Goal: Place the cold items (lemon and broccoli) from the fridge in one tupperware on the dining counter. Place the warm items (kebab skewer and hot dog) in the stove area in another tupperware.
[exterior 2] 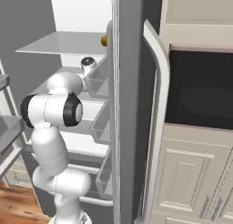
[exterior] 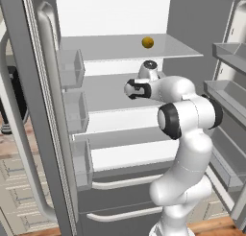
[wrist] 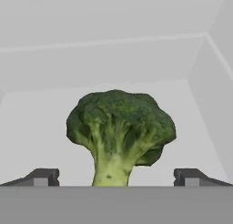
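In the left base view you look into the open fridge (exterior: 115, 19), with its white shelves, and you see the lemon (exterior: 148, 42) resting on the upper shelf, toward the back and a little right of the middle. On the left door three clear bins (exterior: 72, 69) sit one above another, and as far as you can see they hold nothing; on the right door the grey bins (exterior: 230, 93) also look bare. The white arm (exterior: 185, 134) rises from the lower right and reaches into the shelf below the lemon, so its hand is hidden from you inside the fridge. In the right base view the open right door (exterior 2: 129, 104) stands edge-on and covers only the right part of the inside; you see the lemon (exterior 2: 104, 40) as a small yellow piece at the door's edge, and right of the door there are beige cabinets with a dark oven window (exterior 2: 200, 89). The hand view gives you what the two others do not: the broccoli (wrist: 119, 127) stands upright on the white shelf floor, stem down, close in front of the gripper (wrist: 116, 176). You see the fingertips (wrist: 43, 176) wide apart, one on each side of the stem, and they do not touch it, so nothing is held.
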